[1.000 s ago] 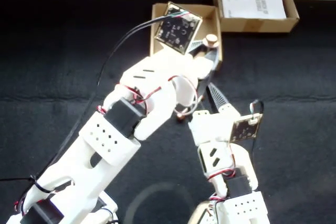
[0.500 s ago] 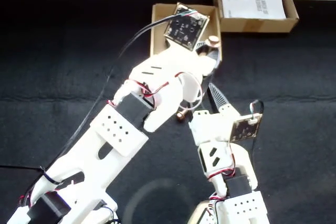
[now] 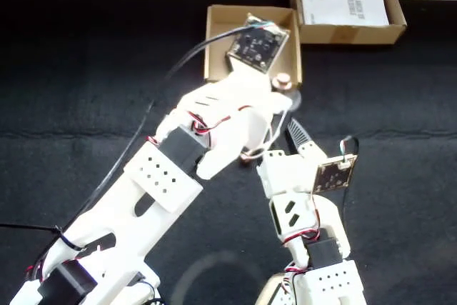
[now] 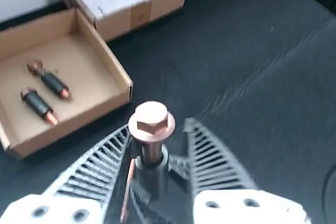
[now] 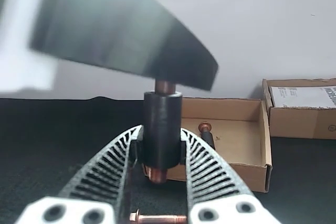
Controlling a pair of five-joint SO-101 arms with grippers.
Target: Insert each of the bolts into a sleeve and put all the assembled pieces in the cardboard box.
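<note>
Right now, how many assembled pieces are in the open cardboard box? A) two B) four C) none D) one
A: the left wrist view shows two assembled pieces lying apart on the floor of the cardboard box.

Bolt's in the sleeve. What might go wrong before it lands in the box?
1. Only the right hand grips the bolt and sleeve; if it tilts, the bolt may slide out.
2. The piece sits by the box corner, not clearly over it; releasing here may miss.
3. A spare bolt lies below the right hand and could get knocked.
</note>
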